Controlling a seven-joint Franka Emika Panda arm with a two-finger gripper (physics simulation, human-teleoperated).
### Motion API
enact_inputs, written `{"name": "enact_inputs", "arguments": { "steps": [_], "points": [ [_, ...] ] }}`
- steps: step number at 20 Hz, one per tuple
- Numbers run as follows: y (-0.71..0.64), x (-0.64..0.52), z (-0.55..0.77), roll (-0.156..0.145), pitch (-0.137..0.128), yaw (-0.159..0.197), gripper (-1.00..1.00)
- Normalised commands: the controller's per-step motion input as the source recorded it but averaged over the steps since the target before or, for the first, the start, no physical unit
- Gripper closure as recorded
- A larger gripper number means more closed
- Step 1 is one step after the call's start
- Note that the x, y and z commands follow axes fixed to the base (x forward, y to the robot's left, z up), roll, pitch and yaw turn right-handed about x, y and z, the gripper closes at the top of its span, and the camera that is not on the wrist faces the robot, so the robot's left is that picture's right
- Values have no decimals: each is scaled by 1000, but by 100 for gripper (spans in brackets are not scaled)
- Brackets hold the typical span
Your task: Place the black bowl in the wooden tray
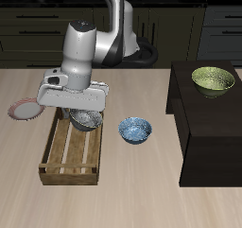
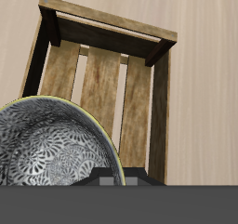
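The black bowl [image 1: 85, 120] hangs from my gripper [image 1: 83, 110], which is shut on its rim. It is held just above the back end of the wooden tray [image 1: 68, 156], a slatted light-brown crate on the table, left of centre. In the wrist view the bowl's grey-white speckled inside [image 2: 51, 158] fills the space close to the gripper, and the tray's slats [image 2: 102, 79] lie below with nothing in them. Only a dark part of the gripper [image 2: 112, 183] shows at the bowl's rim.
A blue-patterned bowl [image 1: 134, 130] sits on the table beside the tray. A yellow-green bowl [image 1: 214, 78] stands on a dark box [image 1: 203, 128]. A small pink-rimmed plate [image 1: 24, 110] lies by the tray's back corner. Dark cabinets run behind the table.
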Motion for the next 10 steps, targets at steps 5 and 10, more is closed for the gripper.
{"name": "enact_inputs", "arguments": {
  "steps": [5, 10],
  "points": [
    [7, 57, -198, -2, 45, 4, -100],
    [56, -7, -70, 20, 13, -1, -100]
  ]
}}
